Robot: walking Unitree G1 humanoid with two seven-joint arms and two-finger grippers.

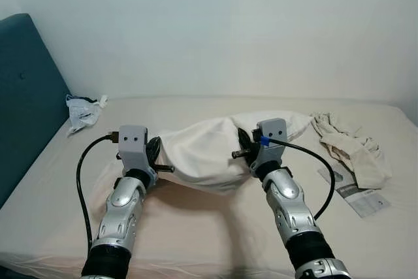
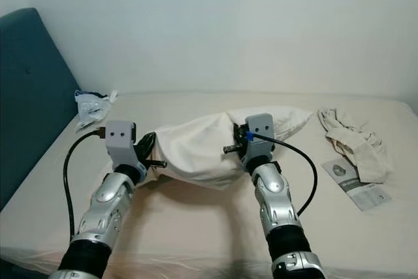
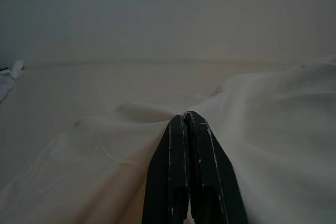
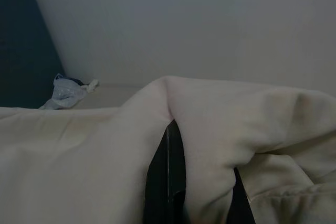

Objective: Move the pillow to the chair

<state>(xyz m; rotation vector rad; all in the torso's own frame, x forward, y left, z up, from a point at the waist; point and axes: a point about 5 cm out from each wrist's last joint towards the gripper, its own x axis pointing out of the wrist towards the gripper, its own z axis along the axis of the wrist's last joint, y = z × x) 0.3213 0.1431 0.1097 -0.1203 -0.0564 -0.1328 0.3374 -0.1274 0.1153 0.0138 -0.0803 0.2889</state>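
Observation:
A white pillow [image 1: 202, 151] is held up by both my grippers above the middle of the beige bed [image 1: 196, 233], its left end sagging and its right end bunched up. My left gripper [image 1: 155, 150] is at the pillow's left end, shut on a pinch of its fabric; in the left wrist view the two black fingers [image 3: 178, 182] are pressed together with cloth [image 3: 262, 129] at their tips. My right gripper [image 1: 244, 142] is shut on the pillow's upper right part. In the right wrist view, pillow fabric [image 4: 210, 129] drapes over the dark fingers [image 4: 167, 177].
A teal headboard [image 1: 26, 89] stands at the left. A crumpled plastic bag [image 1: 83, 112] lies at the bed's back left. A bunched beige cloth [image 1: 349, 145] and a printed leaflet [image 1: 360, 198] lie at the right. A white wall [image 1: 228, 24] runs behind the bed.

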